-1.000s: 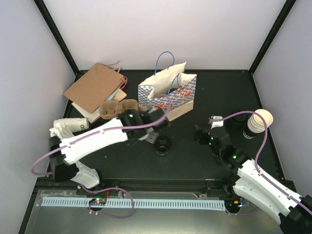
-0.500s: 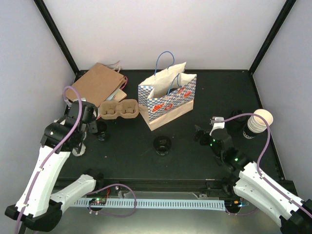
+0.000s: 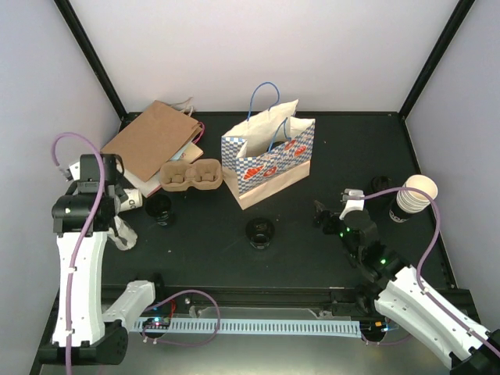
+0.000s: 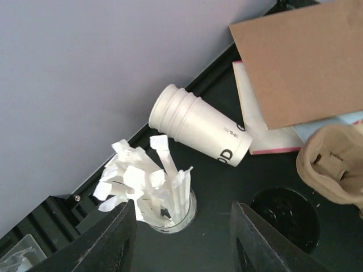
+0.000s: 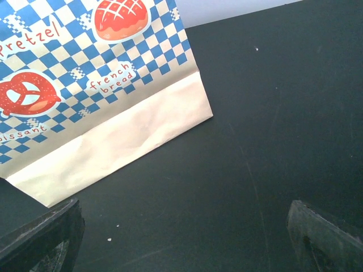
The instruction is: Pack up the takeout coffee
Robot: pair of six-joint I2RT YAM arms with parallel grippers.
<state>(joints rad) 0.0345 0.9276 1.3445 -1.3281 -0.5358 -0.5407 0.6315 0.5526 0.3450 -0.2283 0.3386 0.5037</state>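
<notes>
The left pincer (image 4: 181, 209) hangs over the left edge of the table (image 3: 336, 148). Its two fingers (image 4: 116, 243) are apart, with nothing between them. Straight below the gap stands a clear holder of paper-wrapped straws (image 4: 148, 187). Just beyond that, further from the pincer, a nested stack of cream cups (image 4: 198, 133) lies on its side, base end toward the sheets under a flat brown bag (image 4: 300, 56). One open, dark coffee cup (image 4: 283, 218) stands just outside the finger on the brown bag's side, not touching it, its mouth facing up. A moulded pulp cup carrier (image 4: 334, 164) sits right past that cup. A small gap shows between its edge and the cup.

The right pincer (image 5: 184, 209) has its fingers spread wide and holds nothing. Ahead of it and to its left stands the blue-and-white checked bag (image 5: 85, 85), upright and well apart from the fingertips. Seen from above, the second open, dark cup (image 3: 259, 231) stands on bare table to this pincer's left, in front of the checked bag, touching neither. An upright stack of paper cups (image 3: 414, 195) is near the pincer's right, by the table edge.
</notes>
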